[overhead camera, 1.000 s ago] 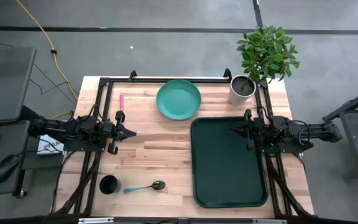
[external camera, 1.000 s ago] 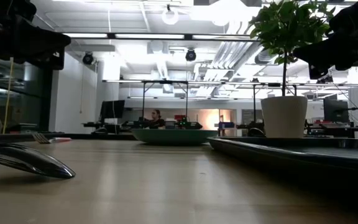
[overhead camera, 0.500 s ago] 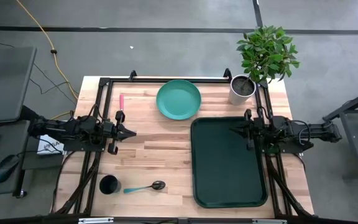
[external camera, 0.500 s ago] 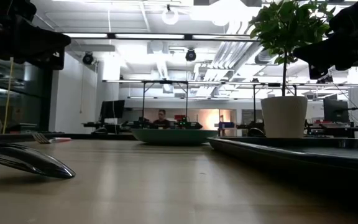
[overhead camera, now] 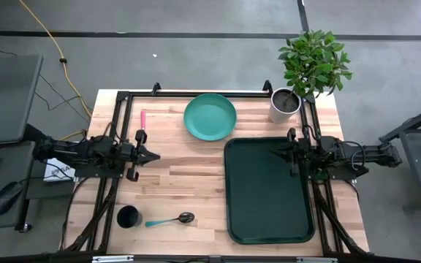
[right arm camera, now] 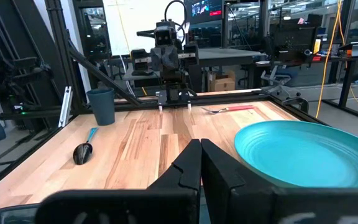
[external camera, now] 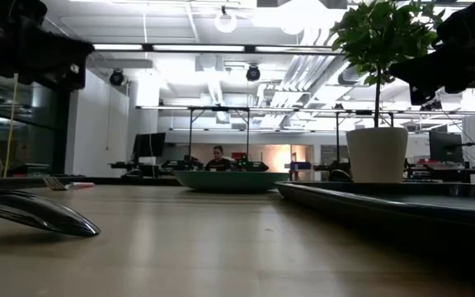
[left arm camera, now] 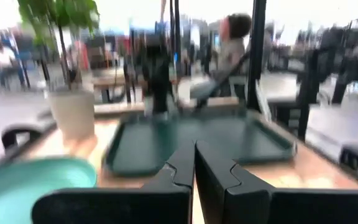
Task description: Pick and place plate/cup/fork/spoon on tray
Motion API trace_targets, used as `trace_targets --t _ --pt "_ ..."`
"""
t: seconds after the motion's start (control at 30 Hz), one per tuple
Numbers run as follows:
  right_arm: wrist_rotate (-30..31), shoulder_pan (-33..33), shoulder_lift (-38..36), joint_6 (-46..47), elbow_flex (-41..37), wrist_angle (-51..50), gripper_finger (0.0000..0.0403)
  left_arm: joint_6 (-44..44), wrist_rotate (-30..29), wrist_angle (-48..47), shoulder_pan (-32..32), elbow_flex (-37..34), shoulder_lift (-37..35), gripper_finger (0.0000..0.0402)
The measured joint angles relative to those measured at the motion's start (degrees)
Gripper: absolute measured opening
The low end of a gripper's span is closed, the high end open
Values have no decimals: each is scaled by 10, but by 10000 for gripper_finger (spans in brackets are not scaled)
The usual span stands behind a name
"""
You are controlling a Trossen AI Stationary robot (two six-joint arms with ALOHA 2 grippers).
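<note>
Both arms I run hang over the bench, left gripper (overhead camera: pixel 154 155) and right gripper (overhead camera: pixel 274 153) with jaws closed, holding nothing. Plate (overhead camera: pixel 210 116), fork (overhead camera: pixel 143 120), cup (overhead camera: pixel 128 217) and spoon (overhead camera: pixel 171 219) lie outside the tray (overhead camera: pixel 268 191)

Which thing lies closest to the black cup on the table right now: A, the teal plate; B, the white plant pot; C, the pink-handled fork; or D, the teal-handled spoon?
D: in the high view the spoon lies right beside the cup at the table's near left corner, while the plate and the fork sit far off along the far edge.
</note>
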Motion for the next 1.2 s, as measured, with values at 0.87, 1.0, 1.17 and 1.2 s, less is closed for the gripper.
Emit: trace_targets --t 0.87,1.0,1.17,1.2 --pt "0 0 0 0 0 0 0 -240 -268 -176 43 461 568 2" --pt "0 0 0 0 0 0 0 -246 -212 -278 77 525 660 31" --pt "0 0 0 0 0 0 0 -171 -100 -320 141 573 758 108" --pt "0 0 0 0 0 0 0 -144 -85 -320 152 582 777 126"
